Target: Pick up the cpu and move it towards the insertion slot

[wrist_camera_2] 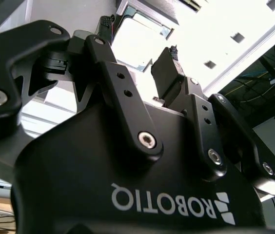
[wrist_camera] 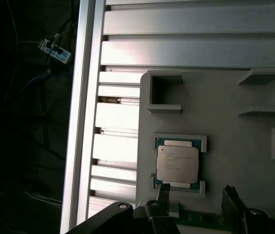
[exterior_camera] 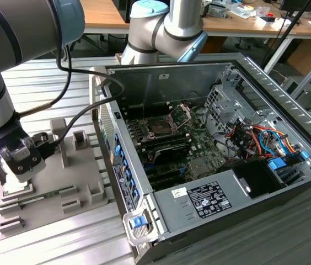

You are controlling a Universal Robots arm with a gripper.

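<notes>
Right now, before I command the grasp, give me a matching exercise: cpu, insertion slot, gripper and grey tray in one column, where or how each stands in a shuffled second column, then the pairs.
Things:
1. cpu
2. insertion slot
3. gripper
4. grey tray

Place or state:
A. on the green board inside the open computer case
B. lying on the slatted metal table, beside the case
C. open, holding nothing, above the tray
D. seated in a framed pocket of the tray

Pairs: 1-D, 2-A, 3-C, 4-B.
</notes>
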